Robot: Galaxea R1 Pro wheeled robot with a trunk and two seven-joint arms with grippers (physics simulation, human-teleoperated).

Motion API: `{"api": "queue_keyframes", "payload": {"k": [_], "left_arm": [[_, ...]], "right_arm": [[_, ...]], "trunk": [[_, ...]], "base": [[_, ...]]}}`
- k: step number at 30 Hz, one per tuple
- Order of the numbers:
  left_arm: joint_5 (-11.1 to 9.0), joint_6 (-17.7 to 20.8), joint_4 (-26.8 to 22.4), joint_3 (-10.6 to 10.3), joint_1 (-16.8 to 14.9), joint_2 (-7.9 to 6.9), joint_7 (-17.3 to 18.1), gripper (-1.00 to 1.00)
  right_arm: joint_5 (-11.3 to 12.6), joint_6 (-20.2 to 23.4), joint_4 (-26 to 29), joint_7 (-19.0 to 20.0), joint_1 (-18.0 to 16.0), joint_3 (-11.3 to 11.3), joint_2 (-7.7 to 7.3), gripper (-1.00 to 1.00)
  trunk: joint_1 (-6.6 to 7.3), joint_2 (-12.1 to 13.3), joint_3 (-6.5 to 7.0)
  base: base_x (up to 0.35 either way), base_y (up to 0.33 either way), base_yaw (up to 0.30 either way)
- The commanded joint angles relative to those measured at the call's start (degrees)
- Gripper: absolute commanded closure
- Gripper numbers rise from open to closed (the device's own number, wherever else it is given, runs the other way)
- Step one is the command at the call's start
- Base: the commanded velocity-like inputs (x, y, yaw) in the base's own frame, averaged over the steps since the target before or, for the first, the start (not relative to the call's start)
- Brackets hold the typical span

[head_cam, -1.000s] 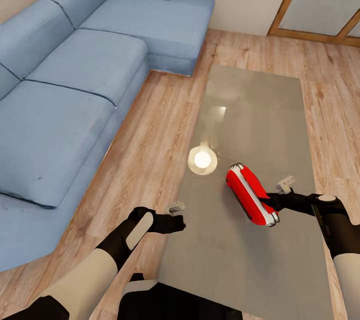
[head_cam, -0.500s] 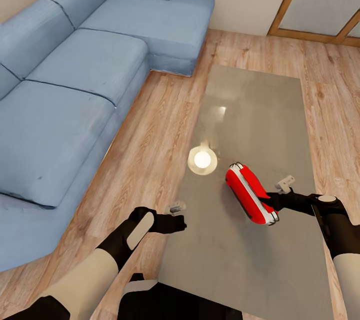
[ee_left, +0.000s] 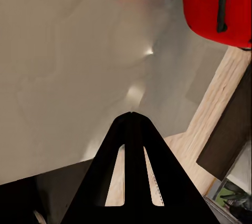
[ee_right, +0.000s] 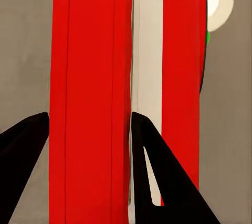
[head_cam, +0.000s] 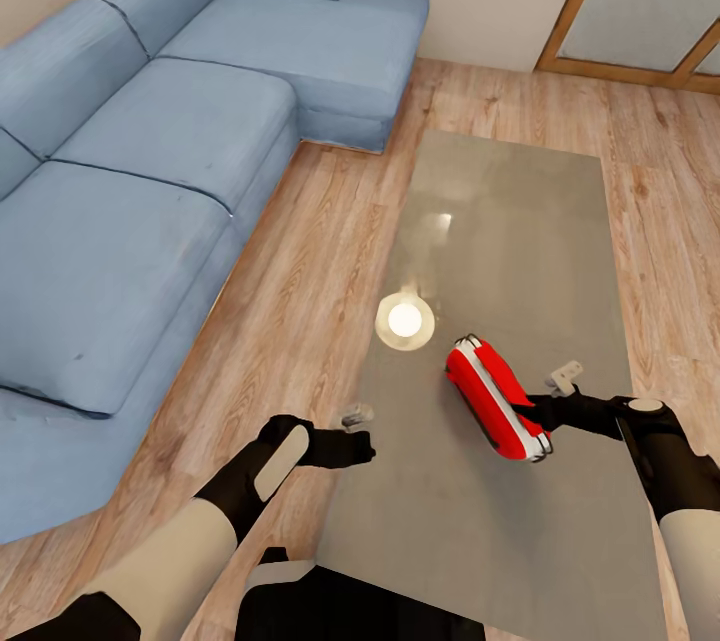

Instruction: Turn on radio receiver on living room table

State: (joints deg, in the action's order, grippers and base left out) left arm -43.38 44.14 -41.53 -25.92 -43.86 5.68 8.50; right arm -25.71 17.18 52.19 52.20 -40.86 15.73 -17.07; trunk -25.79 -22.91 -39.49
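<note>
Right gripper (head_cam: 532,413) holds the radio receiver (head_cam: 494,399), its two dark fingers (ee_right: 157,182) set apart with one red half between them. That radio hangs above the glossy table (head_cam: 520,221), beside a round light reflection (head_cam: 405,320). Left gripper (head_cam: 352,441) hovers at the table's edge, fingers pressed together. Blue sofa (head_cam: 150,151) lies beyond.

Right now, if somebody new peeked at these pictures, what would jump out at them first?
Probably the bright red radio receiver, held above the shiny grey table by the right claw. In the right wrist view its fingers sit on either side of part of the red body. Next comes the big blue sofa, across the wood floor to the robot's left.
</note>
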Motion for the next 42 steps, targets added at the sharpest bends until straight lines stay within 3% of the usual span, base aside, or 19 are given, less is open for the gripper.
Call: {"api": "queue_keyframes", "payload": {"k": [1, 6, 9, 16, 21, 27, 28, 42], "left_arm": [[0.1, -1.3, 0.3, -0.8, 0.0, -0.03, 1.8, 1.0], [0.2, -6.4, 5.1, -4.0, 0.0, -0.05, 5.2, 1.0], [0.2, -8.1, 7.1, -4.8, 0.0, -0.12, 5.7, 1.0], [0.9, -8.8, 7.8, -5.1, 0.0, -0.26, 9.7, 1.0], [3.5, -8.9, 7.9, -5.0, 0.0, -0.08, 10.1, 1.0], [3.9, -8.9, 7.9, -4.9, 0.0, -0.03, 10.1, 1.0], [4.0, -8.9, 7.9, -4.9, 0.0, 0.0, 10.1, 1.0], [4.0, -8.9, 7.8, -4.9, 0.0, 0.03, 10.1, 1.0]], "right_arm": [[0.2, 0.0, 0.0, 0.0, 0.0, 0.0, 0.01, 1.0], [0.2, -0.1, 0.0, 0.0, 0.0, 0.1, 0.02, 1.0], [0.2, -0.1, -0.1, 0.0, 0.0, 0.0, 0.06, 1.0], [0.2, 0.0, -0.2, -0.1, 0.0, -0.1, 0.11, 1.0], [0.2, 0.0, -0.2, -0.1, 0.0, -0.1, 0.11, 1.0], [0.2, 0.0, -0.2, 0.0, 0.0, -0.1, 0.11, 1.0], [0.3, -0.1, -0.2, -0.1, 0.0, -0.1, 0.11, -1.0], [0.3, -0.1, -0.3, 0.0, 0.0, 0.0, 0.02, -1.0]], "trunk": [[0.0, 0.0, 0.0], [0.0, 0.0, 0.0], [0.0, 0.0, 0.0], [0.0, 0.0, 0.0], [0.0, 0.0, 0.0], [0.0, 0.0, 0.0], [0.0, 0.0, 0.0], [0.0, 0.0, 0.0]], "base": [[0.0, 0.0, 0.0], [0.0, 0.0, 0.0], [0.0, 0.0, 0.0], [0.0, 0.0, 0.0], [0.0, 0.0, 0.0], [0.0, 0.0, 0.0], [0.0, 0.0, 0.0], [0.0, 0.0, 0.0]]}}
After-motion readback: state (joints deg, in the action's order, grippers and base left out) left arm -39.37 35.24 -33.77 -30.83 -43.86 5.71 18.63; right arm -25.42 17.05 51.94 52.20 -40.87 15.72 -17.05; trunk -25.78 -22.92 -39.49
